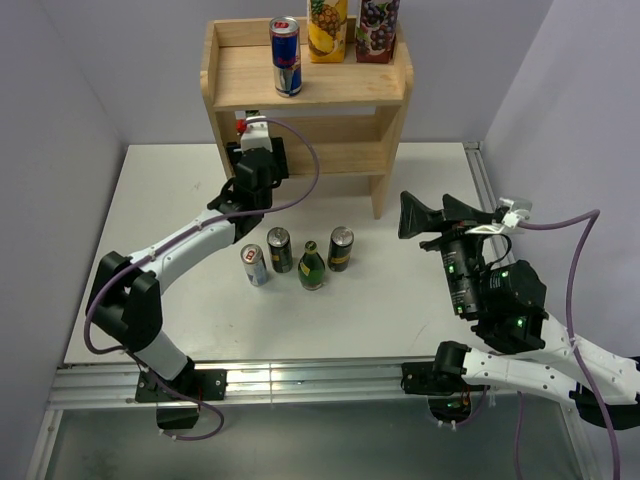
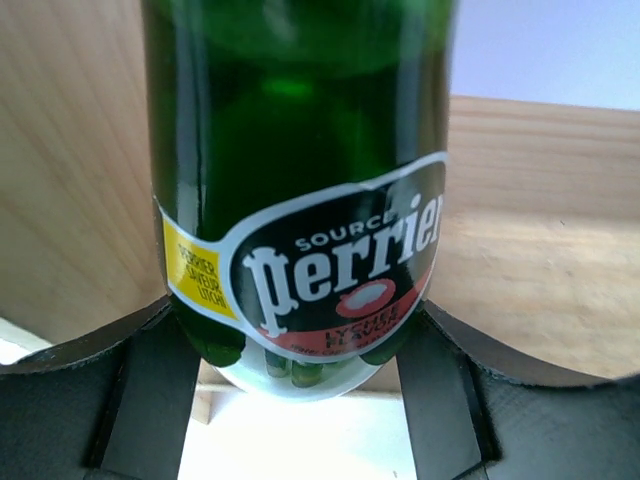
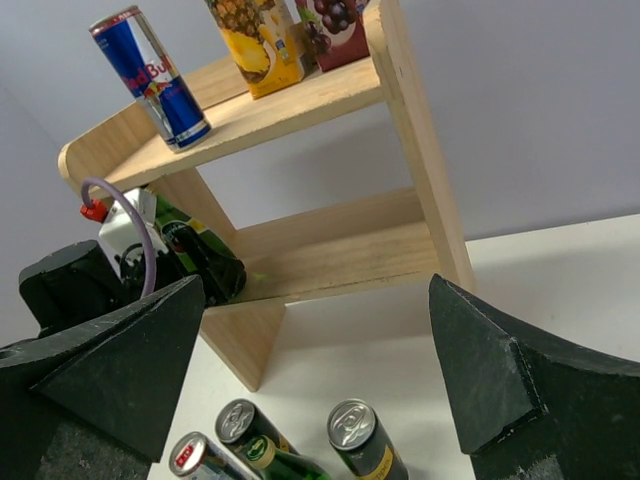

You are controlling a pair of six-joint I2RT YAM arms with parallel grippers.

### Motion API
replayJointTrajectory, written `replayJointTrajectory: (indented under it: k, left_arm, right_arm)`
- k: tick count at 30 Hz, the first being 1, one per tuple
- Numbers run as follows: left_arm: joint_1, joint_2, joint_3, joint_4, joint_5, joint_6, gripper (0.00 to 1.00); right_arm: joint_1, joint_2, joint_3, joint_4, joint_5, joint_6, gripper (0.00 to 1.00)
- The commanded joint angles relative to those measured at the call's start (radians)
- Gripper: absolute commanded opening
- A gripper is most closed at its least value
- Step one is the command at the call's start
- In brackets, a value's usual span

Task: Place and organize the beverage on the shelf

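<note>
At the shelf [image 1: 392,75], lower tier [image 1: 340,150]: I hold the green Perrier bottle [image 2: 300,150] at the open front, toward the left side panel and under the top board [image 1: 240,85]. I cannot tell whether its base touches the wood.
Left hand [image 2: 297,330]: pinching the bottle low on its body, 1 finger on each side of the label, so the glass does not swing as it goes in.
Right hand [image 1: 435,213]: spread wide and holding nothing. It hangs above the tabletop [image 1: 400,320], right of the shelf and well apart from the left arm, which leaves that arm room.
Top board load: Red Bull can [image 1: 286,56] in front, pineapple carton [image 1: 327,28] and grape carton [image 1: 377,28] side by side at the back. I judge tall things sit there because nothing limits height.
Waiting drinks: 3 cans [image 1: 280,250] and 1 small green bottle [image 1: 312,266] in a loose row on the tabletop before the shelf.
Step in hand: seating this bottle close to the left panel, which keeps the rest of the tier free.
Risk: smooth glass may slip or clip the board's front edge.
</note>
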Motion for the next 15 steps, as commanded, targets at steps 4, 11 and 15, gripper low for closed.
replayJointTrajectory:
  k: [4, 11, 15]
  left_arm:
    - [0.033, -0.007, 0.027, 0.207, -0.037, -0.012, 0.0]
    - [0.047, 0.009, 0.027, 0.181, -0.042, -0.03, 0.11]
    - [0.051, 0.003, 0.018, 0.176, -0.034, -0.032, 0.42]
  right_arm:
    - [-0.008, -0.006, -0.013, -0.007, 0.017, 0.045, 1.0]
    - [-0.011, -0.003, -0.012, -0.02, 0.011, 0.056, 1.0]
    - [-0.011, 0.003, -0.007, -0.027, 0.009, 0.062, 1.0]
